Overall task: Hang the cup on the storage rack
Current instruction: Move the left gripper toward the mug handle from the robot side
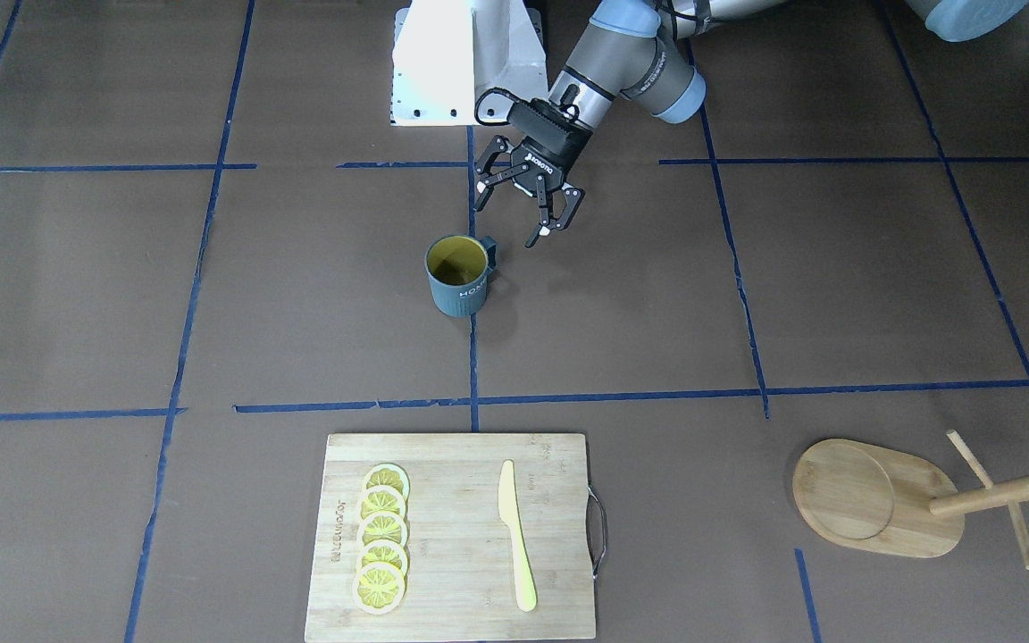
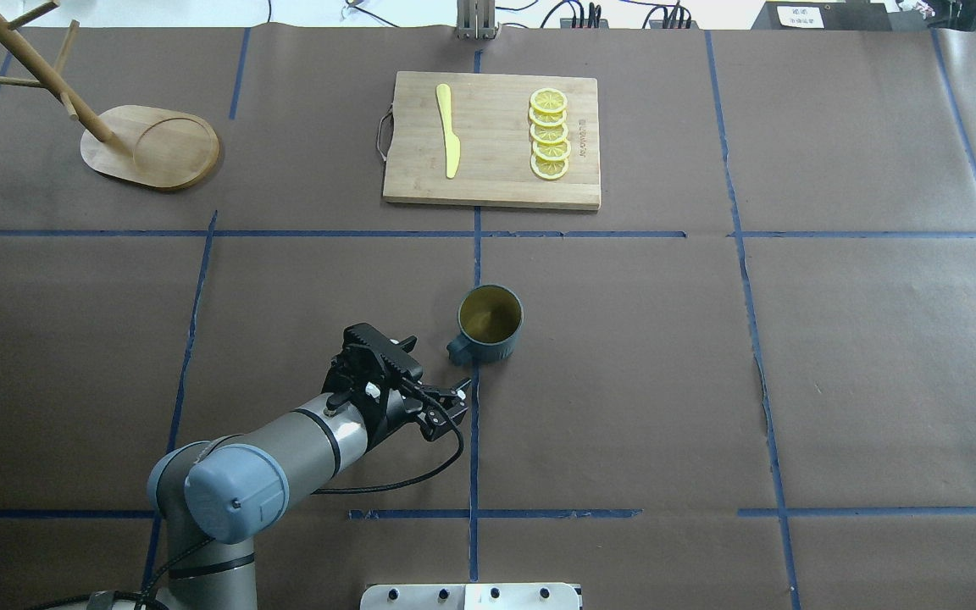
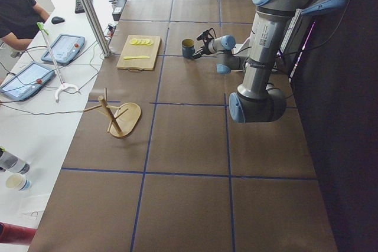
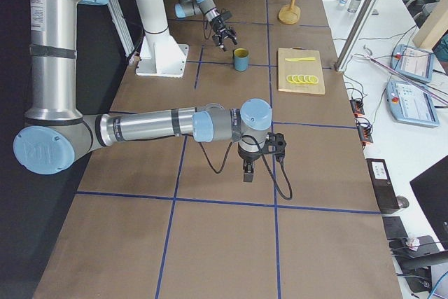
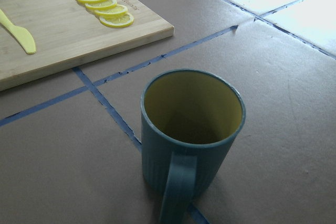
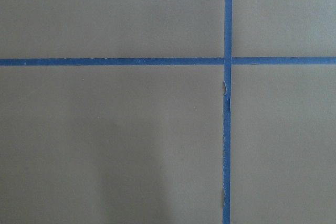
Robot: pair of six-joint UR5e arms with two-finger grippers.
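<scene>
My left arm [image 2: 285, 449] comes in from the near-left corner of the worktop. My left gripper [image 2: 440, 371] hangs with its fingers spread, just short of the cup [image 2: 492, 320] and not touching it. The cup stands upright near the worktop's middle, on a blue tape line [image 2: 476, 254]. Its yellow inside shows and its handle is turned toward my gripper. The storage rack [image 2: 200, 165] stands in the far-left corner, with its post rising from the left end of the oval base. At the middle of the far edge lies a cutting board [image 2: 488, 182]. On it are a yellow knife [image 2: 448, 131] and a row of five lemon slices [image 2: 549, 135].
</scene>
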